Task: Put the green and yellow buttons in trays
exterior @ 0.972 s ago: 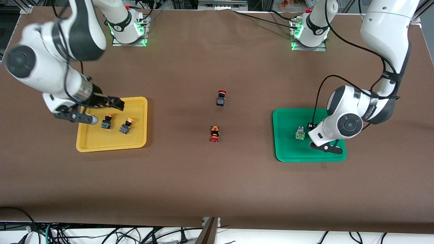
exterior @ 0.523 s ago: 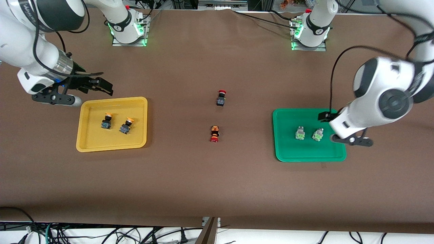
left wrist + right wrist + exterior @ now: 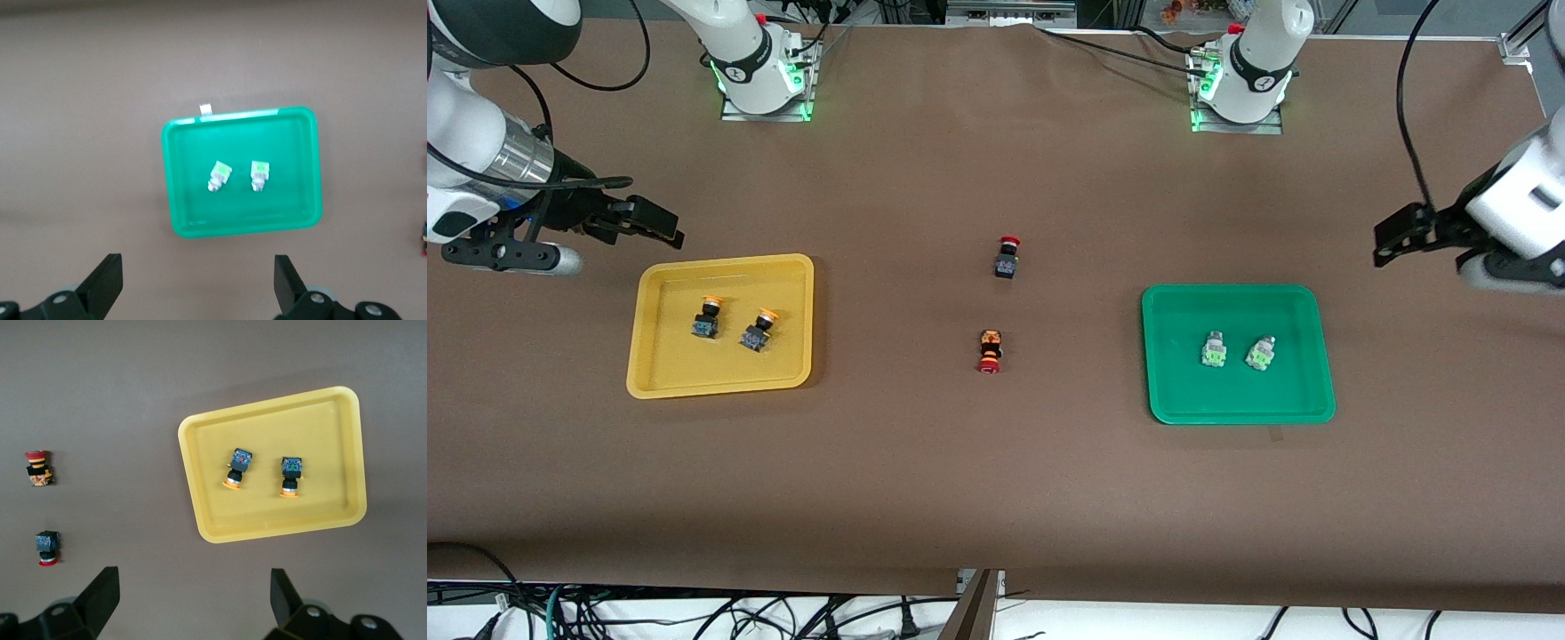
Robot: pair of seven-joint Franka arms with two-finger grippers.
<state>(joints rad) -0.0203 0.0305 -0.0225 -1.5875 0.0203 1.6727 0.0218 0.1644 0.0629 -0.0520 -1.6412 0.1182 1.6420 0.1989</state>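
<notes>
Front view: two red-capped switches (image 3: 1007,257) lie mid-surface (image 3: 960,462) between yellow tray (image 3: 649,378) and green tray (image 3: 1165,404) — two buttons in each. Left wrist view: left tool (image 3: 197,287) spread, empty, two pale, green-faced buttons (image 3: 219,175) in the green tray. Right wrist view: right tool (image 3: 193,603) spread, two yellow-capped buttons (image 3: 237,468) in the yellow tray.

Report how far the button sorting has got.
Looks done: both yellow-capped buttons lie in the yellow tray, both green-faced buttons in the green tray. In hand: nothing; the left gripper and right gripper are open and empty, clear of the trays. Left: nothing apparent; only two red-capped switches lie mid-table.
</notes>
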